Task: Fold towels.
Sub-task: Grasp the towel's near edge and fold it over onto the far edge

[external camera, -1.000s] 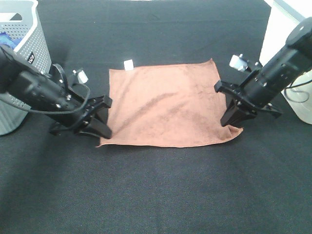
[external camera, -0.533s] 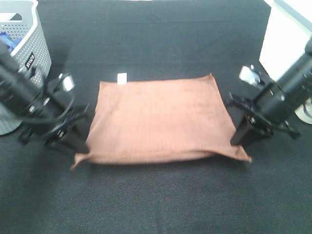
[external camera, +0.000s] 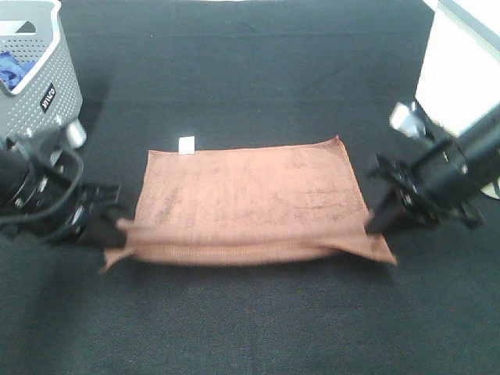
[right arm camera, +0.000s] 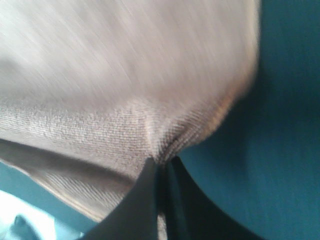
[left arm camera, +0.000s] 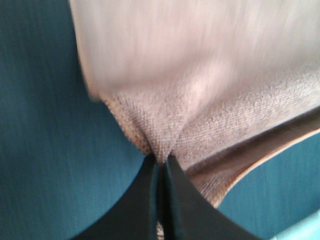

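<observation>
Two corners of the terracotta towel (external camera: 250, 195) are pinched, one by each gripper. The fingers (left arm camera: 142, 200) of the left gripper (external camera: 116, 228) are pressed together on the towel's near left corner, and only a sliver of cloth is seen between the black tips in the left wrist view. The fingers (right arm camera: 140, 200) of the right gripper (external camera: 375, 225) are likewise closed tight on the near right corner, where the fabric is gathered to a point at the tips. Between the two grips the near edge is drawn taut, and a rolled ridge of cloth is formed along it. The rest of the towel is spread flat in the middle of the black counter (external camera: 250, 328), with its white tag (external camera: 186, 144) at the far left corner of the cloth. A grey basket (external camera: 51, 90) is placed at the counter's far left corner, and a blue cloth (external camera: 11, 69) is seen inside it, well apart from the towel.
</observation>
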Available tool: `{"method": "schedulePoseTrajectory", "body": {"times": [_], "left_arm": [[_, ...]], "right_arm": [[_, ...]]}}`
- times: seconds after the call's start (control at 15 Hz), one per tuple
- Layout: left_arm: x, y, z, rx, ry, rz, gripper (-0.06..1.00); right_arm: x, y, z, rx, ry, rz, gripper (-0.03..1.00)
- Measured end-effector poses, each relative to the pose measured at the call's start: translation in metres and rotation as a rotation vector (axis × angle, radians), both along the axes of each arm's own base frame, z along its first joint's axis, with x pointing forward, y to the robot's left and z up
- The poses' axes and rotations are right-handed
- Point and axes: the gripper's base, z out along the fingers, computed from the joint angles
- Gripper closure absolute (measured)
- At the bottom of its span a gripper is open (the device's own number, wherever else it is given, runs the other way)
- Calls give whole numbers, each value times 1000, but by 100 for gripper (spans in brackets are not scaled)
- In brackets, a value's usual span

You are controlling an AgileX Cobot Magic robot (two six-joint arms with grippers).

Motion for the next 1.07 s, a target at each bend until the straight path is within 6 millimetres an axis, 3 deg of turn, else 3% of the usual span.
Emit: {"method": "schedulePoseTrajectory", "body": {"times": [0.13,0.2,0.4,0.47,0.73,0.87,1.07], "left_arm": [[15,-1,9,9,-114,12,94],[15,-1,9,9,-114,12,94],[48,-6,12,34,-207,17,94],[60,-8,11,46,-233,24,94],[107,-18,-3,69,-276,22,94],[127,-25,-24,79,-256,-3,94],[142,-29,-32,79,-262,-9,89]], "right_arm": [[24,2,17,15,-135,2,97],[24,2,17,15,-135,2,97],[63,5,28,21,-223,0,97],[84,6,25,21,-240,-8,97],[131,6,12,-13,-274,-27,97],[150,5,-6,-32,-250,-52,96],[159,6,-23,-30,-220,-83,85]]}}
